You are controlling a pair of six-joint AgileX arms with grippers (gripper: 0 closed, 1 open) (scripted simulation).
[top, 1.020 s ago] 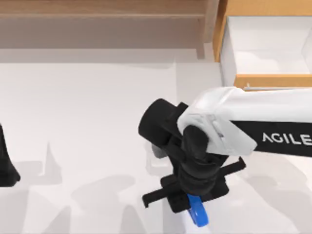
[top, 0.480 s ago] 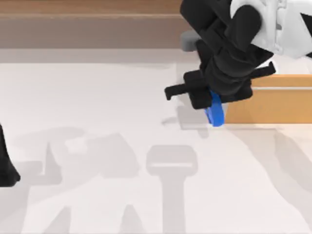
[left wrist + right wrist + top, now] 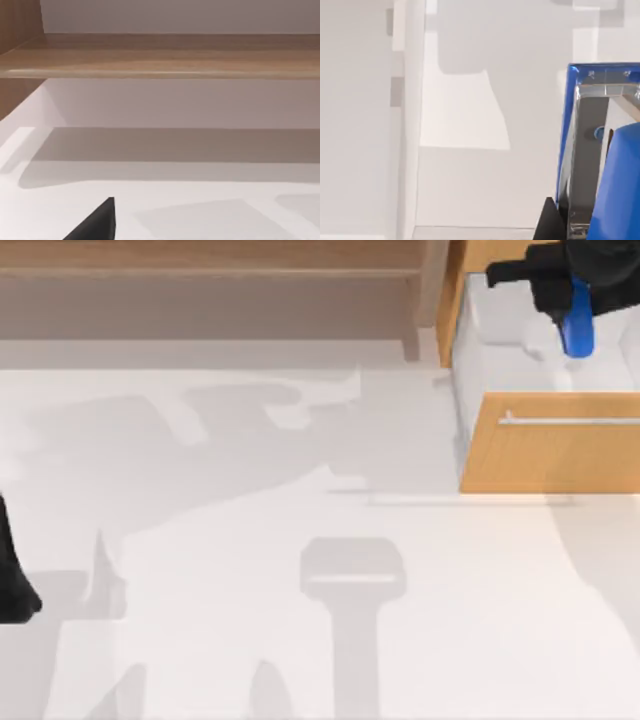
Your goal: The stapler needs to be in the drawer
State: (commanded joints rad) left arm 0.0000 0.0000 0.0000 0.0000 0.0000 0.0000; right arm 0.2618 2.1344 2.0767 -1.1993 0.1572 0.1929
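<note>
One gripper (image 3: 570,285), the right arm's, hung at the table's one o'clock corner, clamped on the blue stapler (image 3: 576,325) over the white inside of the open drawer (image 3: 550,455), apparently ready to drop it in, while the left arm (image 3: 12,580) sat parked at nine o'clock.

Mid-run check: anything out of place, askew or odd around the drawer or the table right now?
Nothing stands out. The right gripper holds the stapler above the open drawer, whose white interior looks bare. The left gripper sits parked at the table's left edge.
</note>
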